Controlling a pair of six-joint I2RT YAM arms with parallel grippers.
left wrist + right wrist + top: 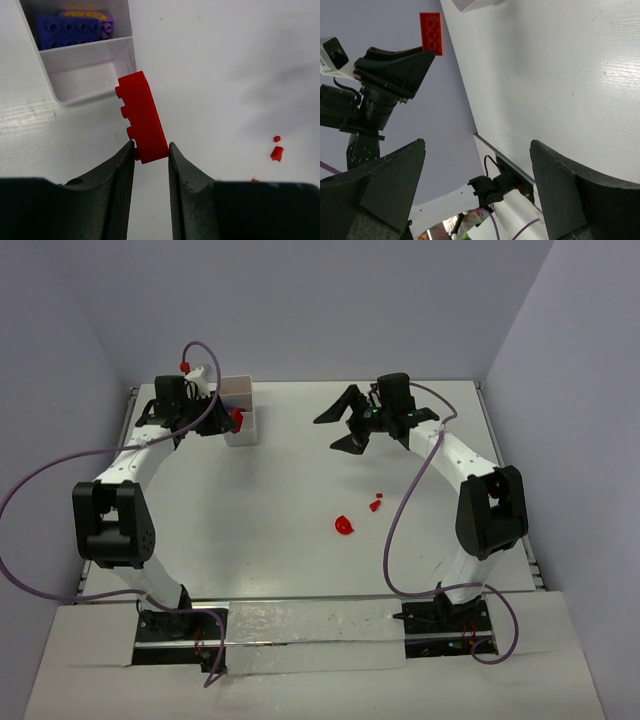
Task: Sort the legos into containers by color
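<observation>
- Left end effector (151, 150): narrowly parted, pinching a red brick (142, 117) by its lower end only, with most of the brick jutting out past the tips and leaning left.
- Sits lifted beside the near corner of the white three-compartment tray (85, 65); cannot tell whether over the near, bare compartment or just outside its wall.
- Next compartment along: purple bricks (70, 30), with a yellow-orange piece behind them.
- Right end effector (345, 425): spread wide, holding nothing, hovering well apart from the tray.
- Loose red pieces (344, 525) left on the open desk (300, 470), near the middle.
- Likely risk: with so short a grip, may pivot or slip if the studs brush the tray wall.
- Likely risk: if released off-centre, may hit the rim and fall to the desk, or tip in with the purple.
- Likely risk: a push against the light tray may shift it.
- Room: tight toward the back wall (300, 300) and the desk's left edge; wide bare surface to the tray's right and toward the bases.
</observation>
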